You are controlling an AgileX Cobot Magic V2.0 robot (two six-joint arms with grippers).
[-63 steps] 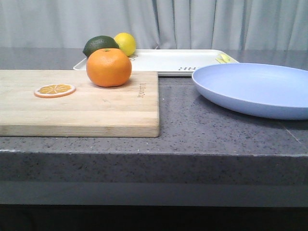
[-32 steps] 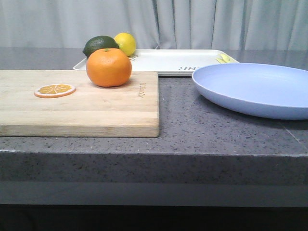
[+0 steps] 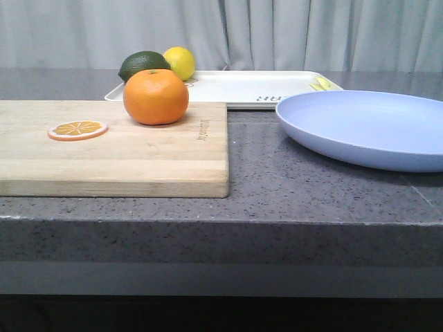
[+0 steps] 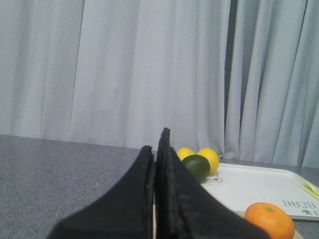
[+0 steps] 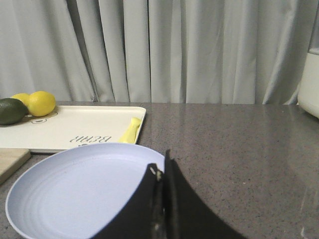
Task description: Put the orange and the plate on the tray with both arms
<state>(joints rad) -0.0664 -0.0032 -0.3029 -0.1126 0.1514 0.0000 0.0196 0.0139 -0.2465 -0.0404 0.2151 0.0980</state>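
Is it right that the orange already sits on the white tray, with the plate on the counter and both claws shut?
Not quite. The front view shows the orange resting on the wooden cutting board, in front of the tray. The rest holds: the plate is on the counter, and the left claw and right claw are shut.

My left end effector is matte black: two broad fingers curving up to narrow tips, with a finely ribbed inner edge (a pale seam shows between them). My right end effector is the same black, with small pale flecks along its seam.
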